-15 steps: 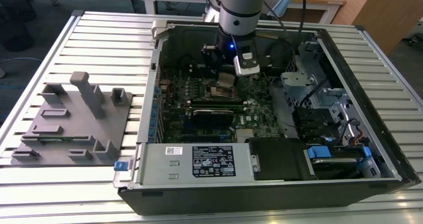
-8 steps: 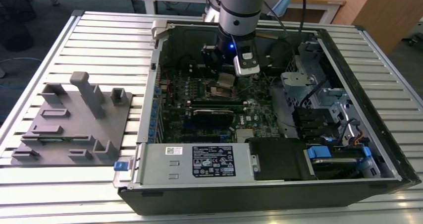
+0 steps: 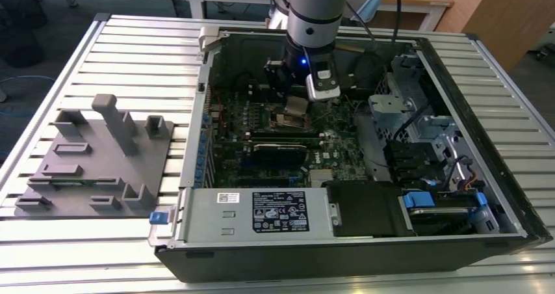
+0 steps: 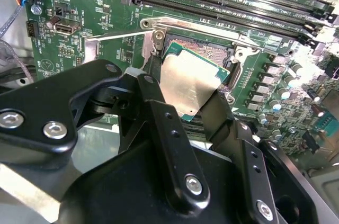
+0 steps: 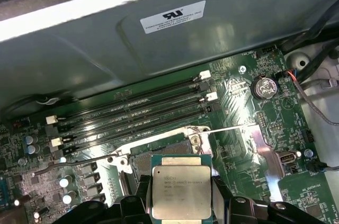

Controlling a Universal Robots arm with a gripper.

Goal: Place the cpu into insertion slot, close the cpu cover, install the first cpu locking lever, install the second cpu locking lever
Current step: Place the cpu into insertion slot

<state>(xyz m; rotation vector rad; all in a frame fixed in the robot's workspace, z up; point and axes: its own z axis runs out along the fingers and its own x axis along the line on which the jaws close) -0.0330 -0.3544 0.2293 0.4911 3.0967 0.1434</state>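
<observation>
My gripper [image 3: 297, 105] is shut on the cpu [image 4: 192, 82], a flat square chip with a dull silver top, held by its opposite edges between black fingers [image 4: 159, 123]. I hold it tilted, just above the insertion slot [image 4: 214, 50], a dark square socket with a silver rim on the green motherboard. In the first wrist view the cpu [image 5: 181, 192] sits level between the fingers [image 5: 139, 197], near the slot [image 5: 142, 161]. Two thin wire levers [image 5: 233, 127] [image 5: 79, 161] stick out on either side of the slot, unlatched. I can tell the cpu cover apart from the slot's rim.
The open computer case [image 3: 485, 196] lies on a slatted metal table [image 3: 139, 53]. Long black memory slots [image 5: 132, 110] run beside the socket. A grey fixture block [image 3: 95, 157] stands at the exterior view's left. A power supply [image 3: 251, 213] and drive cages [image 3: 416, 131] crowd the case.
</observation>
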